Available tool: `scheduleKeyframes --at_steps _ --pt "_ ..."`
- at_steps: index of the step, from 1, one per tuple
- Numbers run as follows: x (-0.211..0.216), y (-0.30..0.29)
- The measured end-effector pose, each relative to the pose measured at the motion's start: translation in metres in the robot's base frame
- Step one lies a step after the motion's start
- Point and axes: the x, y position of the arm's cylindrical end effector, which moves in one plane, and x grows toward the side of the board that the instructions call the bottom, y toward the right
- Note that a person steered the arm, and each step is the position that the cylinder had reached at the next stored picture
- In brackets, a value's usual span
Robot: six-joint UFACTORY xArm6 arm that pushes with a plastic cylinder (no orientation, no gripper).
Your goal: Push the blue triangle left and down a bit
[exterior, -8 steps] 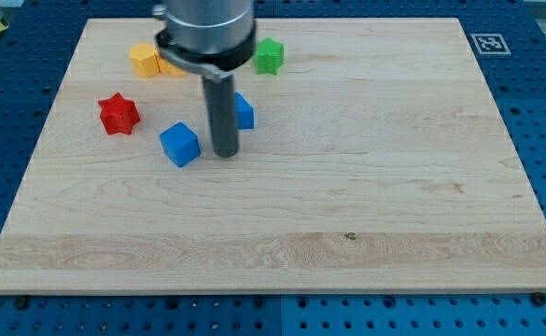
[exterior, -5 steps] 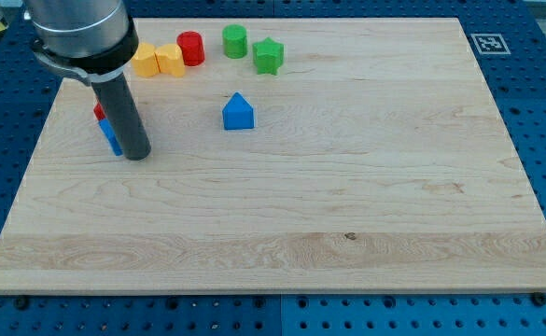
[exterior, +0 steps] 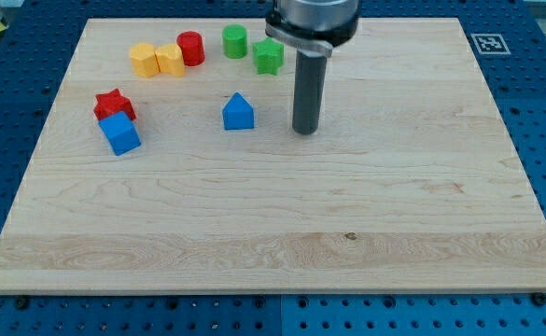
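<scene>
The blue triangle [exterior: 239,112], a small house-shaped blue block, sits on the wooden board [exterior: 347,233] a little left of the centre, towards the view's top. My tip [exterior: 305,131] rests on the board to the right of it, apart by about a block's width. A blue cube [exterior: 120,133] lies far to the left, touching a red star [exterior: 113,104] just above it.
Along the view's top stand two yellow blocks [exterior: 157,59], a red cylinder [exterior: 190,48], a green cylinder [exterior: 234,41] and a green star [exterior: 269,55]. The arm's body hangs over the top edge above my tip. A fiducial tag [exterior: 488,43] marks the top right corner.
My tip has swung from beside the blue cube at the left to the right side of the blue triangle. Before that the blue cube was pushed left against the red star.
</scene>
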Motion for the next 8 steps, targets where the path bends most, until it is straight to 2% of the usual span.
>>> scheduleKeyframes --at_steps 1,3,6,8 --pt "-0.023 -0.032" --pt "-0.024 -0.107" --pt "-0.024 -0.109" --pt "-0.011 -0.077"
